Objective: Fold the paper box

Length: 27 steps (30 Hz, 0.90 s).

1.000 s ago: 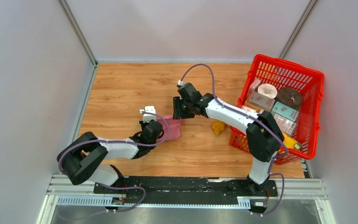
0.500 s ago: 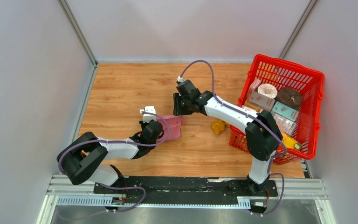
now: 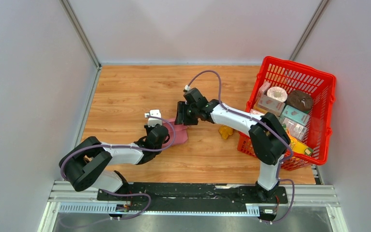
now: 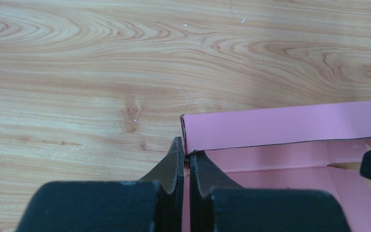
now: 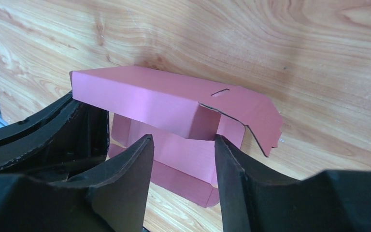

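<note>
From above, the right pincer point(image 3: 181, 116) has slid a bit left and down since a moment ago. It now sits right at the top edge of the paper box point(image 3: 180, 133). The left pincer point(image 3: 160, 129) has not moved. It is at the left side of the box, in the middle of the table point(image 3: 125, 92). A small yellow thing point(image 3: 226, 131) lies just to the right of the box, between it and the red basket point(image 3: 324, 121) at the right edge. The upper left of the wood is bare, and so is the strip below the box.

In the left wrist view, the left pincer point(image 4: 186, 157) is almost closed. Its two fingers point(image 4: 173, 169) pinch a thin pink wall at the corner of the box point(image 4: 280, 125). Bare wood fills the top and the left of the frame.

In the right wrist view, the right pincer point(image 5: 183, 154) is about half open. The half-folded box point(image 5: 145, 96) stands just ahead, with a flap hanging at the right. I cannot tell if the fingers touch it. The left pincer is the dark shape at the left edge. Bare wood fills the top and the right.
</note>
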{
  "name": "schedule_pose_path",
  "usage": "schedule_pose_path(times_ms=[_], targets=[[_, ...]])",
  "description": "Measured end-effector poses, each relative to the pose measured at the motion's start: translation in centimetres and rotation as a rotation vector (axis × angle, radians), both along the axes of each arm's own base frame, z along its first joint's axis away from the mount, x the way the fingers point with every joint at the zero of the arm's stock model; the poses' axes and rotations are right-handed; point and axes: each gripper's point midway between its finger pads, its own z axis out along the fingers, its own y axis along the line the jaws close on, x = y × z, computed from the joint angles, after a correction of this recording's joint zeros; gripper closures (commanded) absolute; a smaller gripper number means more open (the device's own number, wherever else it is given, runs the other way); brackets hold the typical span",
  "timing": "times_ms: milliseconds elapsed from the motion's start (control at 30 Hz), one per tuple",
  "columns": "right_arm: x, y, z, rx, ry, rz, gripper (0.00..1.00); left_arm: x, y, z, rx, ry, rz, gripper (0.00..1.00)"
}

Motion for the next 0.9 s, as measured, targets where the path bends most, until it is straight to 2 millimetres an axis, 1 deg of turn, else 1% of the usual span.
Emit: schedule_pose_path(times_ms=[67, 200, 267, 400, 533, 633, 733, 767, 833, 867, 900], targets=[[0.3, -0.3, 0.1, 0.020, 0.008, -0.015, 0.45, 0.0, 0.0, 0.0, 0.000, 0.000, 0.001, 1.00], [0.9, -1.7, -0.1, 0.064, 0.040, -0.071, 0.43, 0.0, 0.0, 0.0, 0.000, 0.000, 0.000, 1.00], [1.2, -2.0, 0.0, 0.097, 0.062, -0.091, 0.42, 0.0, 0.0, 0.0, 0.001, 0.000, 0.000, 1.00], [2.0, -1.7, 1.0, 0.174, 0.080, -0.113, 0.43, 0.0, 0.0, 0.0, 0.001, 0.000, 0.000, 1.00], [1.9, -0.7, 1.3, 0.218, 0.099, -0.098, 0.49, 0.0, 0.0, 0.0, 0.000, -0.001, 0.000, 1.00], [1.7, -0.1, 0.9, 0.242, 0.124, -0.091, 0.54, 0.1, 0.0, 0.0, 0.002, -0.002, 0.003, 1.00], [1.6, 0.4, 0.7, 0.266, 0.148, -0.089, 0.69, 0.1, 0.0, 0.0, 0.002, -0.003, 0.004, 1.00], [1.6, 0.6, 0.7, 0.275, 0.155, -0.090, 0.77, 0.1, 0.0, 0.0, 0.002, -0.002, 0.003, 1.00], [1.7, 0.8, 0.6, 0.286, 0.167, -0.096, 0.85, 0.1, 0.0, 0.0, 0.002, -0.002, 0.004, 1.00], [1.7, 0.9, 0.5, 0.291, 0.174, -0.105, 0.93, 0.1, 0.0, 0.0, 0.001, -0.002, 0.006, 1.00], [1.9, 0.9, 0.5, 0.296, 0.177, -0.112, 0.94, 0.1, 0.1, -0.1, 0.000, -0.002, 0.008, 1.00]])
